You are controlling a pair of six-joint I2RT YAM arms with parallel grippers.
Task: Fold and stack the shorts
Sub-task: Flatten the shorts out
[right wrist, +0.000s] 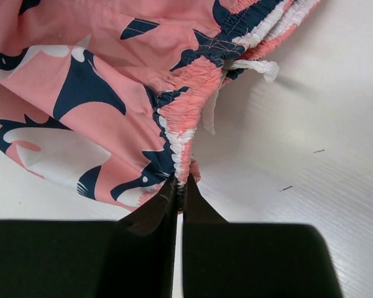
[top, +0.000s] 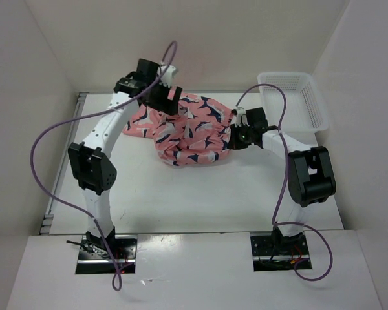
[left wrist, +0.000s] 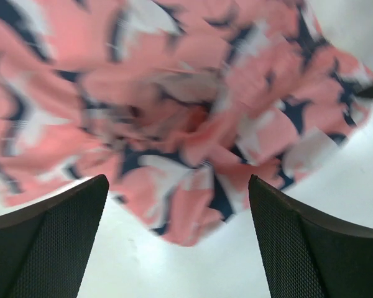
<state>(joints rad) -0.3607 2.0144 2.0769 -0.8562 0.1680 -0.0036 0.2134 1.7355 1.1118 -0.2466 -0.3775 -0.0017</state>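
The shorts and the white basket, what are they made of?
The shorts look like thin, soft cloth, not shiny. They crumple into folds, and the waistband shows stitching and stretchy gathers. The exact fibre cannot be told. The basket looks like stiff white plastic. Its walls are a mesh of small holes and keep their shape.

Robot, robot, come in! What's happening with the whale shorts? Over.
Left gripper open above pink whale-print fabric shorts. Right gripper shut on their gathered waistband. White plastic mesh basket apart, far right.
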